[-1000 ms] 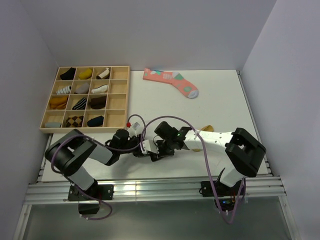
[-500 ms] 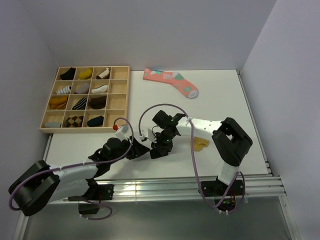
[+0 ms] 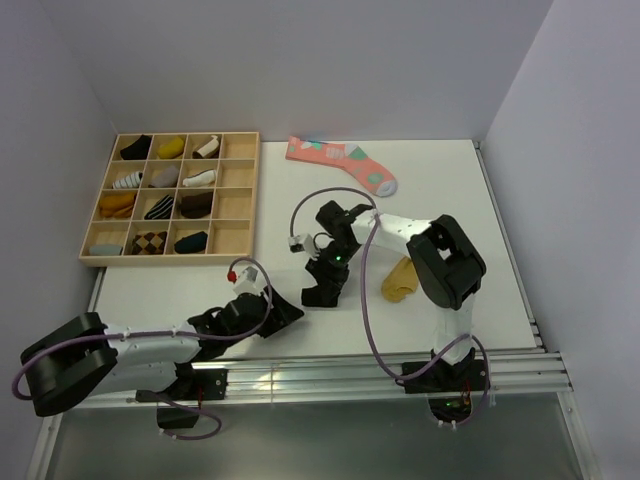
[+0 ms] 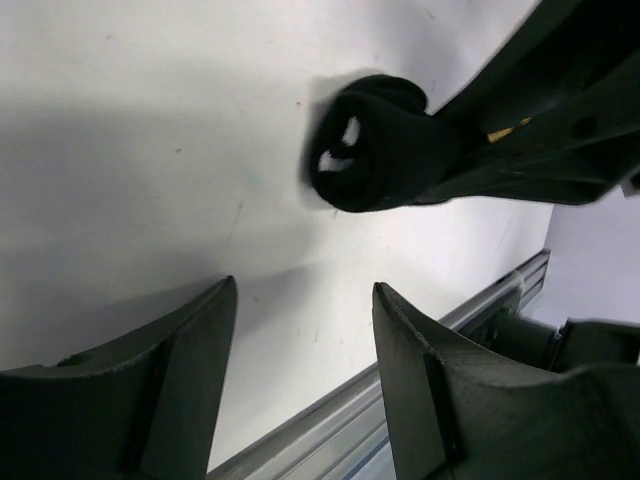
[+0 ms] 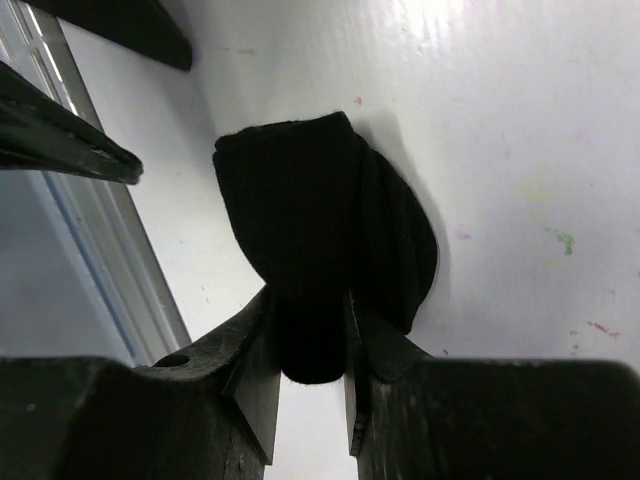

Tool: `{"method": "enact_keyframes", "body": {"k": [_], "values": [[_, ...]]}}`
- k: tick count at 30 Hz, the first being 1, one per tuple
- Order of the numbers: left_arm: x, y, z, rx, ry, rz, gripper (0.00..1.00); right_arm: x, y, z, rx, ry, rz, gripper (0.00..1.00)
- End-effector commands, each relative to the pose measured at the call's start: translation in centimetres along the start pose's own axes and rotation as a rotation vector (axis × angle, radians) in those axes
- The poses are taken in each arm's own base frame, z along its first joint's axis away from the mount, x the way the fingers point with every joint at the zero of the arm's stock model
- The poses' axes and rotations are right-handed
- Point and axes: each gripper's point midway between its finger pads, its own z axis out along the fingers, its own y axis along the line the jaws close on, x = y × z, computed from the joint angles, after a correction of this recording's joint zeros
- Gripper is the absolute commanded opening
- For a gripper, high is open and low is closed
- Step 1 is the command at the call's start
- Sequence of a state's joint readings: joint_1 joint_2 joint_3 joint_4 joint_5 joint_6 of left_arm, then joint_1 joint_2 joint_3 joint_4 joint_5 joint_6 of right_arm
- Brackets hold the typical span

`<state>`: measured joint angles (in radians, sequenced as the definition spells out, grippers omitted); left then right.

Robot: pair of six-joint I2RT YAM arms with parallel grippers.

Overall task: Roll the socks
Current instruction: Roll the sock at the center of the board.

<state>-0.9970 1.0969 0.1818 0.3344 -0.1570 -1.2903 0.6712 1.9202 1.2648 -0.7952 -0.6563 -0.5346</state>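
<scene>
The black sock (image 5: 310,230) is a rolled bundle on the table, and my right gripper (image 5: 310,350) is shut on it. In the top view the bundle (image 3: 320,296) sits at the tip of the right gripper (image 3: 327,278), near the table's front middle. It shows plain black in the left wrist view (image 4: 362,150). My left gripper (image 4: 303,288) is open and empty, a little apart from the bundle, low at the front edge (image 3: 285,312). The mustard-tan sock (image 3: 400,280) lies loose to the right of the right gripper.
A wooden tray (image 3: 240,190) of rolled socks stands at the back left. A long pink sock (image 3: 340,163) lies at the back middle. The metal rail (image 4: 400,420) runs along the table's front edge, close under the left gripper.
My left gripper has let go of the black sock and drawn back to the front left. The right gripper kept the bundle and shifted slightly back, uncovering the mustard-tan sock.
</scene>
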Motion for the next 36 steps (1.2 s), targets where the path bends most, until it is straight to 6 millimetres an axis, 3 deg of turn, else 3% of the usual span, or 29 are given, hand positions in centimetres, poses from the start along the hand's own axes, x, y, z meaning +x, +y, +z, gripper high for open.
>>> {"method": "enact_keyframes", "body": {"k": [1,6,13,26,36], "values": [[-1.5,-3.1,0.7,0.062,-0.099,-0.173,0.62,2.1,-1.6,0.3,0.027,0.057,0.135,0.16],[-2.3,-5.8,1.7,0.1,-0.157,-0.259,0.63,2.5,-1.9,0.6,0.01,0.039,0.198,0.15],[-1.6,-6.5,3.0,0.084,-0.188,-0.471,0.62,2.4,-2.3,0.0,0.004,-0.011,0.272,0.13],[-0.8,-4.3,5.0,-0.094,-0.282,-0.588,0.7,2.2,-1.6,-1.2,-0.082,-0.077,0.355,0.12],[-0.1,-2.2,7.2,-0.098,-0.31,-0.697,0.69,2.3,-0.6,-1.2,-0.142,-0.084,0.371,0.11]]}}
